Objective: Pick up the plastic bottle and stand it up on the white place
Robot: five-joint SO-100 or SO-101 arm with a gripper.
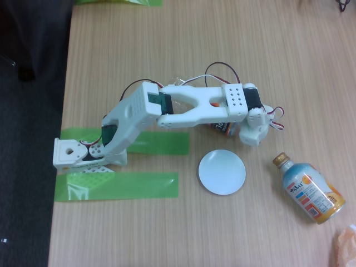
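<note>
In the fixed view the arm (183,105) covers the plastic bottle (222,128) at twelve o'clock from the white disc (222,172); gripper (256,133) opening can't be told.

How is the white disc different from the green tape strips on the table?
The white disc is round, while the green tape strips are long rectangles. The disc is pale white, and the strips are bright, glossy green. The disc lies apart from the arm's base toward the right of the fixed view, whereas the strips run right beside that base. Both lie flat on the wooden table.
</note>
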